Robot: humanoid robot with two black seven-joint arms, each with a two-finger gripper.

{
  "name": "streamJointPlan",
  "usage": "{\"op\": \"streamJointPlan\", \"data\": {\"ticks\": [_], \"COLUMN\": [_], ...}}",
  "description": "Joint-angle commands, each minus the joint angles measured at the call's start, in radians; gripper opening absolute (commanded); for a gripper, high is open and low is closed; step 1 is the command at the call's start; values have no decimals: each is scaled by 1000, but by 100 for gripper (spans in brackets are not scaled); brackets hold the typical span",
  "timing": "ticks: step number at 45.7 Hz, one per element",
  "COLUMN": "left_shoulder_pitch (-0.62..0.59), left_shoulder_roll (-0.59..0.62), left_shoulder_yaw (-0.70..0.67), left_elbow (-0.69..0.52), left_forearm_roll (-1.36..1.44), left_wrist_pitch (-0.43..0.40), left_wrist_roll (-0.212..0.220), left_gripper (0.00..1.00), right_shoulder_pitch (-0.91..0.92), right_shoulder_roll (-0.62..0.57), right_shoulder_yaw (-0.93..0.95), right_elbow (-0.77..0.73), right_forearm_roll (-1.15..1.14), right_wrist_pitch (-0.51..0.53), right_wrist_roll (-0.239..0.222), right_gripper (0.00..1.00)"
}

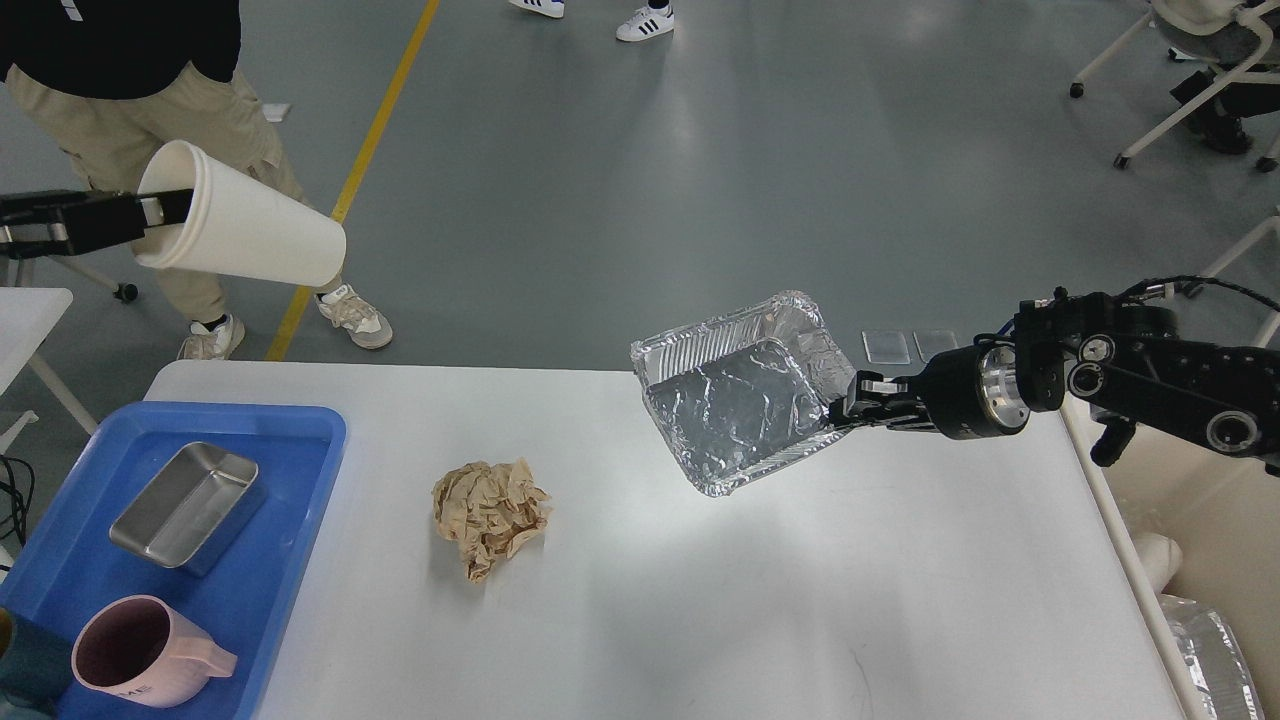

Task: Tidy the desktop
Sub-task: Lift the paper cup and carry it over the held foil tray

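The white desktop (700, 600) fills the lower view. My left gripper (165, 205) is raised high at the far left, shut on the rim of a white paper cup (240, 235) that lies tilted on its side in the air. My right gripper (850, 408) comes in from the right, shut on the edge of a foil tray (740, 395) and holds it tilted above the desktop's far edge. A crumpled brown paper ball (490, 512) lies on the desktop left of the middle.
A blue plastic tray (270, 560) at the left holds a steel pan (190, 505) and a pink mug (140, 655). A person (150, 120) stands behind the left corner. A bin (1210, 560) stands right of the table. A small white side table (25, 320) stands far left.
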State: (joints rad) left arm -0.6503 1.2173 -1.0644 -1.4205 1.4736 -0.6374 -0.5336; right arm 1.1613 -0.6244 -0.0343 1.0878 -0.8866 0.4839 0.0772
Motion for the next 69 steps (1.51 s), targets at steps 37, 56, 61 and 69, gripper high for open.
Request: {"op": "streamJointPlan", "data": {"ticks": [37,56,61,69], "left_shoulder_pitch": [-839,-888,-887,-879], "left_shoulder_roll": [-772,-1116,-1177,-1231], "left_shoulder_yaw": [629,791,802,837], "left_elbow": [337,554,606,647], "left_forearm_roll": [347,375,378,378], "left_wrist_pitch": [-165,-120,-104,-88], "left_wrist_roll": [133,144,145,156], "left_gripper": [2,2,2,5], "right_shoulder_pitch": [11,12,12,12], "right_shoulder_roll": [8,5,3,2], "right_shoulder_yaw": [5,7,7,8], "right_elbow": [35,44,52,55], "right_forearm_roll": [0,0,0,0], "right_wrist_pitch": [-8,-14,-16,-18], "right_wrist_roll": [1,1,1,1], "right_gripper": [0,0,0,0]}}
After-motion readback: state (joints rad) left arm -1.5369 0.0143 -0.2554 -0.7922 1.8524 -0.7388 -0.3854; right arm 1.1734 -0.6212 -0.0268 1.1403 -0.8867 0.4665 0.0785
